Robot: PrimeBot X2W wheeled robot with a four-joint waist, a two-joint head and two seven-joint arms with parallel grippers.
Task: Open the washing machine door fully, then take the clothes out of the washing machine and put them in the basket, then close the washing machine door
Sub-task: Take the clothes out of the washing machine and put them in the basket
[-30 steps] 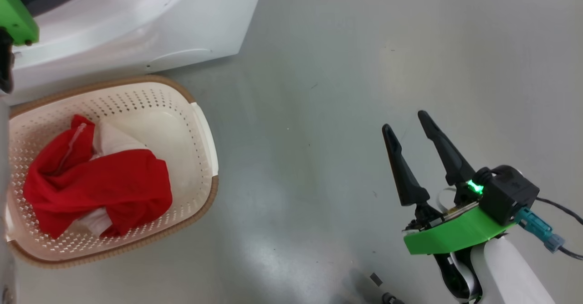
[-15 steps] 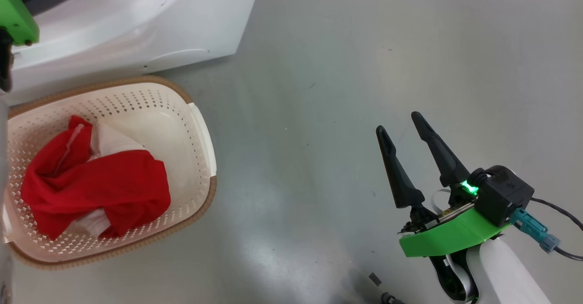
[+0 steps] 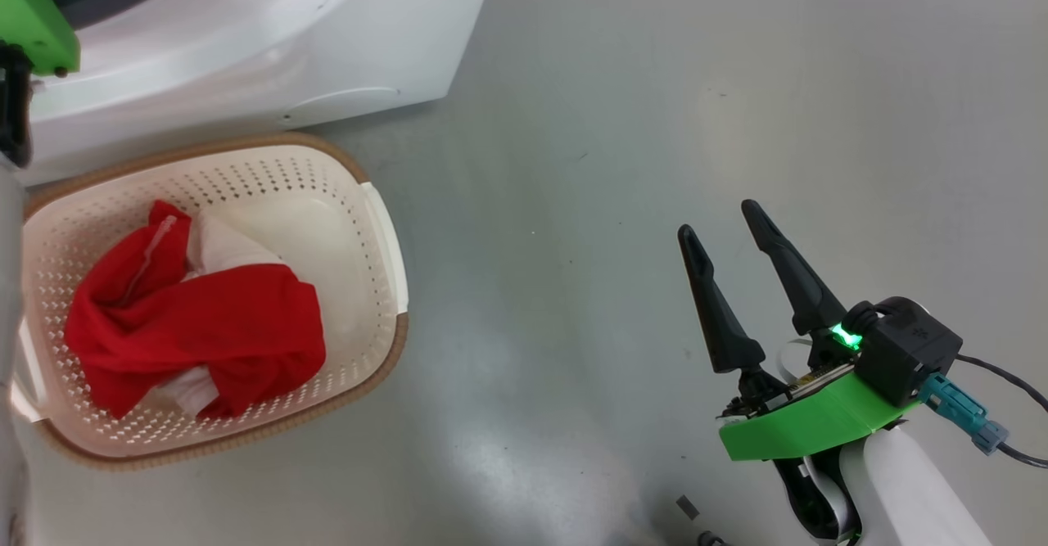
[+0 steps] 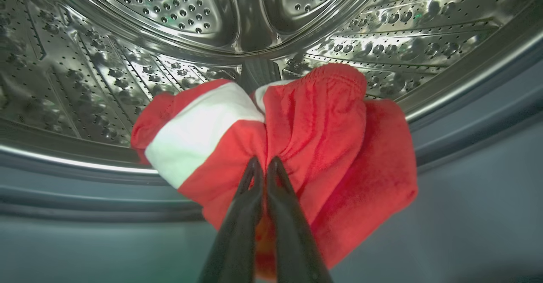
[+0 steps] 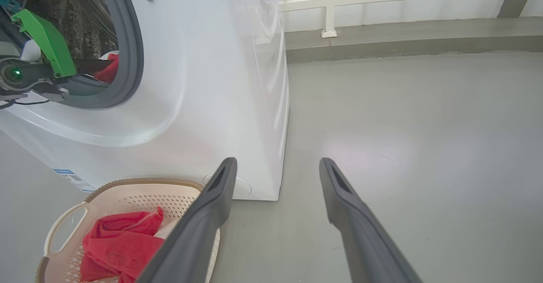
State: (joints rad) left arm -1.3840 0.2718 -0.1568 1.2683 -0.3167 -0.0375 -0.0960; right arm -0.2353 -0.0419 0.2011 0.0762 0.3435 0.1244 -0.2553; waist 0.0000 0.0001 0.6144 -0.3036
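Left gripper (image 4: 264, 162) (seemingly tight) on clothes (image 4: 326, 117)

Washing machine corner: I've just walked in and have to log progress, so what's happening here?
The robot is unloading the washing machine. Its left hand is shut on a red-and-white garment at the mouth of the steel drum. Another red garment lies in the basket on the floor before the washer. The right hand hangs open over bare floor, holding nothing.
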